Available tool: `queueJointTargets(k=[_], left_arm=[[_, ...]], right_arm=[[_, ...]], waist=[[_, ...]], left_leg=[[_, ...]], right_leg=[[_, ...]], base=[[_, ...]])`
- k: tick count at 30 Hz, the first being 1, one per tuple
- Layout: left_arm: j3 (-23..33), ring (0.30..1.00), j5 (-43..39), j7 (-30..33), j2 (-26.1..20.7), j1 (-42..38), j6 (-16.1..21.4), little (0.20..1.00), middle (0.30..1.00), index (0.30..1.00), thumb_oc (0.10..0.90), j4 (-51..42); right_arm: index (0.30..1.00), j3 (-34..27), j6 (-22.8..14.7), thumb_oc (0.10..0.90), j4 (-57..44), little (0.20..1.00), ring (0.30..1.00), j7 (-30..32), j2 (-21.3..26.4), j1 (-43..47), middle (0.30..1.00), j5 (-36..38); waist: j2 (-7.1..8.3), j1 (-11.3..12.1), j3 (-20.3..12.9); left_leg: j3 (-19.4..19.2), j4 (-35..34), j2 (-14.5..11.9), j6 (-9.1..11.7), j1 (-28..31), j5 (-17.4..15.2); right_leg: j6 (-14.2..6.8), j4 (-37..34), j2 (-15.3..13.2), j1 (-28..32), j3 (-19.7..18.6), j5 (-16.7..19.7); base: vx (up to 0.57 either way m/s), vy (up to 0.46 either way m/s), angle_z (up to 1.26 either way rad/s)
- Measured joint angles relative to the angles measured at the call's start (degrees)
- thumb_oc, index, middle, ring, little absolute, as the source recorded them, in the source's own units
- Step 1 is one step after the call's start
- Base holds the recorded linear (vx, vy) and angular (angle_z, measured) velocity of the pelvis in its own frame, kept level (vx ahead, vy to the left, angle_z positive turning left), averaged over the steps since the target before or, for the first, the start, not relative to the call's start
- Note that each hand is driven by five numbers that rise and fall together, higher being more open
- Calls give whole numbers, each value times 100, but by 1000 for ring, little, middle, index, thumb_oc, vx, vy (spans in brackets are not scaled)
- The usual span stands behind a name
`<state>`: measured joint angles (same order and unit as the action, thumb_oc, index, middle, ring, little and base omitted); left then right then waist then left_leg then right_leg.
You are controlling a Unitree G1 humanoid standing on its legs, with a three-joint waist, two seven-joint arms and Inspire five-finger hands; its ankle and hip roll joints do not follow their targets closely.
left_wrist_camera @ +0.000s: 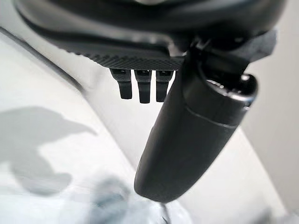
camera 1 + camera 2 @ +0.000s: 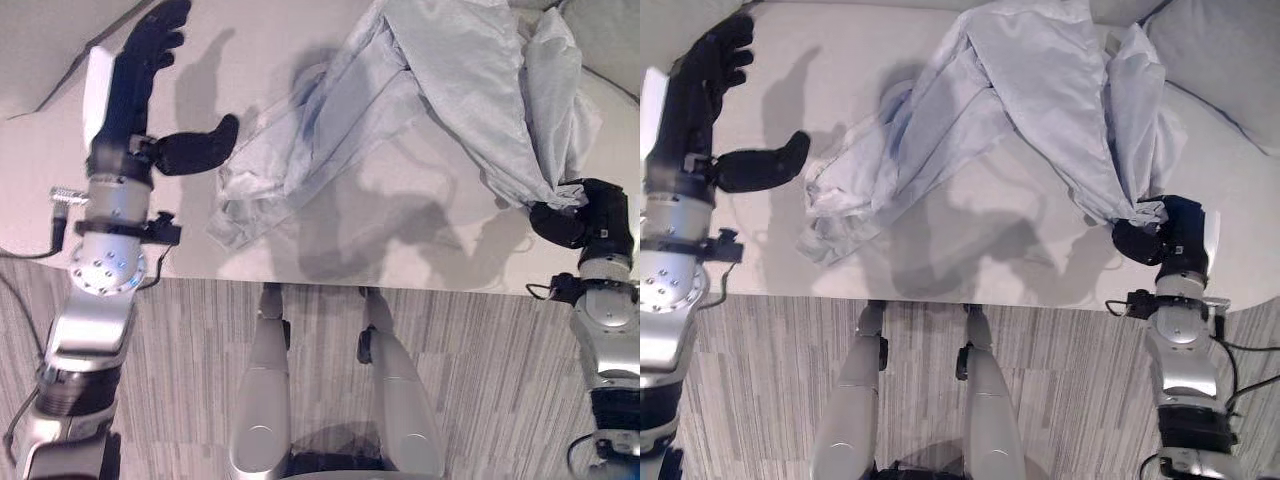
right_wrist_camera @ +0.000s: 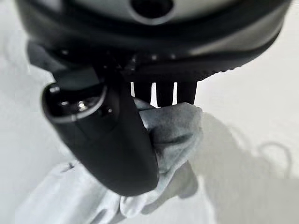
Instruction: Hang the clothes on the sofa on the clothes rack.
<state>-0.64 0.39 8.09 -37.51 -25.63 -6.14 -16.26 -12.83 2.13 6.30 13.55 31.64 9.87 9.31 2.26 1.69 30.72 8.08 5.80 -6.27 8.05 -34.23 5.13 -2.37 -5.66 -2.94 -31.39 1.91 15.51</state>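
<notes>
Clothes are lying in a pale blue-grey heap on the sofa, and you are already gripping one end of them. Look at your right hand: its fingers and thumb are clamping a bunched fold of the fabric, which the right wrist view is showing wedged between them. From that pinch the garment is rising and running away beyond the fingertips, across the cushion, and then trailing down toward your left side.

Its long axis is lying slantwise, from the pinched end at your right fingers to the loose, crumpled hem that is sitting just beside the thumb of your left hand. That left hand is hovering over bare cushion with its fingers straight and apart, thumb sticking out toward the cloth, touching nothing as far as you can see.

So the free end is lying to the thumb side of your left fingers, near but apart, while the right hand is the one that is actually carrying anything. I judge that the coming move is turning on that gap: the left hand is the nearer one to the hem, and closing sideways onto it would give you both ends before lifting. The sofa's front edge is running just short of both wrists, with striped floor beneath.
</notes>
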Motion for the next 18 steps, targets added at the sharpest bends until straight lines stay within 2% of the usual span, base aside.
queueJointTargets(k=[3, 5, 6, 7, 9, 10, 11, 12, 15, 18], left_arm=[[-447, 900, 8, -4, -9, -165, -5, 900, 900, 900, 800, 368], [-653, 900, 26, -5, -12, -153, -16, 900, 900, 900, 800, 686], [-979, 900, 206, 3, -473, -190, -4, 900, 900, 900, 800, 1219], [-1161, 900, 231, 12, -631, -234, -5, 900, 900, 900, 800, 1543], [-1296, 900, 248, 8, -763, -124, -10, 900, 900, 900, 800, 2080], [-1328, 900, 319, 17, -805, -65, -6, 900, 900, 900, 800, 2208], [-1713, 900, 726, 75, -1182, -468, -11, 900, 900, 900, 800, 2765], [-1711, 900, 729, 167, -1200, -554, -17, 900, 900, 900, 800, 2889], [-1575, 900, 907, 429, -913, -605, -21, 900, 900, 900, 800, 2983], [-1922, 900, 907, 433, -817, -813, -19, 900, 900, 900, 800, 3123]], right_arm=[[300, -139, -4, 400, -122, 300, 300, -75, -363, -140, 300, 3], [300, -452, -3, 400, -103, 300, 300, -74, -537, -388, 300, 7], [300, -705, -4, 400, -108, 300, 300, -110, -851, -575, 300, -1], [300, -939, -4, 400, -122, 300, 300, -103, -1007, -710, 300, 9], [300, -1569, -10, 400, -117, 300, 300, -62, -1656, -865, 300, 42], [300, -1721, -32, 400, -7, 300, 300, -41, -1739, -999, 300, 64], [300, -1890, -24, 400, 637, 300, 300, 59, -1735, -970, 300, 150], [300, -1905, -4, 400, 713, 300, 300, 106, -1743, -1005, 300, 267], [300, -1860, 13, 400, 742, 300, 300, 212, -1745, -999, 300, 288], [300, -1734, 1, 400, 390, 300, 300, 212, -1743, -901, 300, 289]], waist=[[46, -167, 5], [109, -266, 7], [160, -359, -4], [162, -368, -6], [163, -470, -5], [167, -484, -5], [215, -485, -7], [216, -490, -6], [217, -501, -6], [218, -500, -6]], left_leg=[[-74, -253, -2, -10, 279, 66], [-223, -614, -85, 40, 658, 199], [-227, -679, -110, 67, 862, 217], [-246, -724, -124, 62, 934, 221], [-266, -877, -176, 85, 976, 316], [-282, -918, -181, 93, 972, 340], [-275, -980, -178, 116, 927, 359], [-275, -994, -176, 119, 910, 365], [-289, -1055, -177, 73, 907, 404], [-303, -1093, -189, 93, 905, 415]], right_leg=[[2, 0, 7, 119, -27, 1], [2, 1, 41, 262, -114, -3], [43, 0, 92, 429, -108, -33], [65, -1, 100, 467, -118, -63], [67, -3, 144, 436, -91, -91], [82, -4, 150, 400, -111, -104], [82, -4, 147, 335, -110, -106], [82, -4, 144, 315, -109, -106], [52, -5, 139, 274, -119, -85], [67, -3, 151, 246, -126, -68]], base=[[-17, -14, -12], [-41, -61, -22], [-50, -91, -8], [-36, -64, -10], [-32, -67, -4], [-23, -101, 0], [-9, -82, -2], [-12, -86, 1], [-10, -35, -3], [-21, -72, -3]])
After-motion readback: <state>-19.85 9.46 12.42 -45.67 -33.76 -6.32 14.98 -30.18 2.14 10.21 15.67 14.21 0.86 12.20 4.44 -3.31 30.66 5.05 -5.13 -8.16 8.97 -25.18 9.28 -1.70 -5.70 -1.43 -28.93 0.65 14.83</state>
